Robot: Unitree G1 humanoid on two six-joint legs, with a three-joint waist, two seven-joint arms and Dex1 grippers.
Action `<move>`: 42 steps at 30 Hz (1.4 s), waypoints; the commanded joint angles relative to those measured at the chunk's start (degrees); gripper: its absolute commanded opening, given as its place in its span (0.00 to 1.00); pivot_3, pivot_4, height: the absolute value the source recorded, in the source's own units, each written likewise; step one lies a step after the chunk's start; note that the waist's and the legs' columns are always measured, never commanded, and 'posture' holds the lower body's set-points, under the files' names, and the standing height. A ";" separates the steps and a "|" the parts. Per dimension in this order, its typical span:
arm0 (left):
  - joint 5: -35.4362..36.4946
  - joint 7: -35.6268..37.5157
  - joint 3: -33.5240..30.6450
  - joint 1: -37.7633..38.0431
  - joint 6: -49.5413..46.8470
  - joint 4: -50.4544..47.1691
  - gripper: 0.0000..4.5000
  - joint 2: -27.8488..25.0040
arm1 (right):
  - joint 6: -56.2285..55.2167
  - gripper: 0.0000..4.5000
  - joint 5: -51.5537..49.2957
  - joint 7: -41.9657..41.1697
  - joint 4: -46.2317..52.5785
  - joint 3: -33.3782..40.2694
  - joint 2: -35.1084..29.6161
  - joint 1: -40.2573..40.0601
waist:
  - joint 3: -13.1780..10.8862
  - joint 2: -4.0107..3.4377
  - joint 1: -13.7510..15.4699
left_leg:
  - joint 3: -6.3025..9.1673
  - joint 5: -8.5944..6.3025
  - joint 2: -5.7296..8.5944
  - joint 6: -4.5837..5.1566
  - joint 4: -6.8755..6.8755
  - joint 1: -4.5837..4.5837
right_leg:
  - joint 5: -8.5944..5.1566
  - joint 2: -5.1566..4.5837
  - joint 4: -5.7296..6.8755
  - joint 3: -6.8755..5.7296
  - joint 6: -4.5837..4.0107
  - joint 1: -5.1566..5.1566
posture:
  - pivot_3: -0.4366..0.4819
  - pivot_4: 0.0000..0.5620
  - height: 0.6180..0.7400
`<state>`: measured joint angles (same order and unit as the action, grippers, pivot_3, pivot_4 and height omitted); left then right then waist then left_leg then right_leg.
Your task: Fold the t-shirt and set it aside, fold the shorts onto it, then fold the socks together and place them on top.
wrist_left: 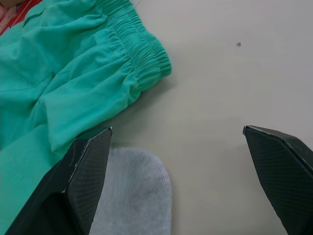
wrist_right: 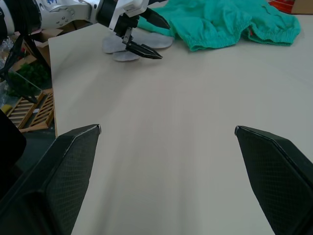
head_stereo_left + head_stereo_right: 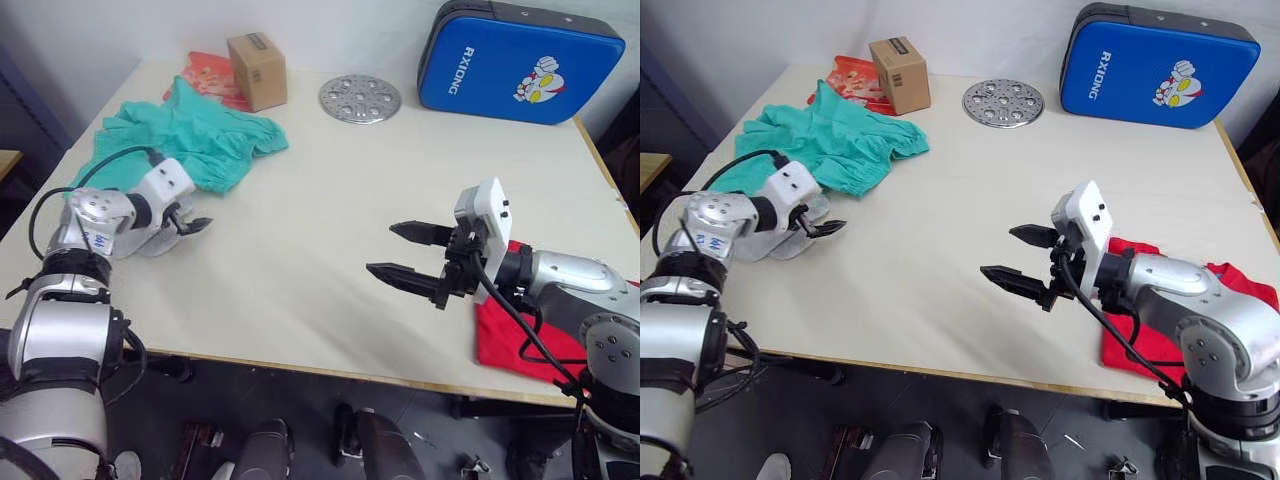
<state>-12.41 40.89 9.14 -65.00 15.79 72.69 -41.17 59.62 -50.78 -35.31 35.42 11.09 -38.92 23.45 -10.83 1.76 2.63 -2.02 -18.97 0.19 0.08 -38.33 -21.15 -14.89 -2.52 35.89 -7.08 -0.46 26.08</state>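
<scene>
Pale table [image 3: 330, 290] against white wall, both grippers [image 3: 188, 221] [image 3: 408, 253] spread wide, holding nothing.

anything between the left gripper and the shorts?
Nothing visible. The left gripper is open beside the shorts, over the socks; bare table runs from there to the waistband.

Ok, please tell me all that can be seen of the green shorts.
The shorts are teal-green, of soft thin cloth, with a gathered elastic waistband. They lie crumpled and unfolded, not flat, on the far left part of the table. Their far edge lies against a red packet next to a cardboard box. The grey socks lie at their near edge, where the open left end effector hovers, not gripping the shorts.
</scene>
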 commanded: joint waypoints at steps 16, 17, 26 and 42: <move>-3.16 -12.68 -4.98 -5.16 -6.16 5.08 0.41 5.11 | -1.71 1.00 -4.92 9.49 7.60 7.89 -2.18 -7.91 | 0.01 0.02 -0.13 | -0.17 0.01 0.00 -0.02 -0.07 0.10 | 0.03 0.01 0.12 0.21 0.04 0.01 | 0.48 0.27 1.00; -3.27 -12.65 -5.32 -5.15 -6.20 5.06 0.33 5.17 | -1.73 1.00 -5.32 9.84 7.81 8.11 -2.30 -8.15 | 0.00 0.02 -0.13 | -0.17 0.01 0.00 -0.02 -0.07 0.11 | 0.03 0.01 0.12 0.21 0.04 0.01 | 0.48 0.27 1.00; 3.29 -2.75 -12.83 -6.65 -8.41 4.01 0.00 7.46 | -1.62 1.00 -9.85 15.33 8.52 10.40 -1.70 -11.31 | 0.02 0.03 0.04 | -0.20 0.01 0.01 -0.02 -0.22 0.08 | 0.03 0.01 0.19 0.22 0.05 0.01 | 0.48 0.27 1.00; 11.83 25.62 -10.25 3.79 -15.82 -21.45 0.00 12.03 | -4.54 1.00 -11.63 16.11 9.49 8.71 -4.70 -15.96 | 0.15 0.58 -5.00 | -8.15 -0.41 -3.13 -0.89 -0.53 1.18 | -0.58 1.47 2.10 3.43 -0.65 1.48 | 0.48 0.27 1.00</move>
<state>0.00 69.44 -0.47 -59.73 0.40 52.02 -26.56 56.80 -62.02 -18.64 43.47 19.55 -42.66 6.99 -10.67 2.33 -2.38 -10.04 -19.36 -2.97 -0.88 -38.88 -19.98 -15.47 -0.93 37.99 -3.64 -1.12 27.56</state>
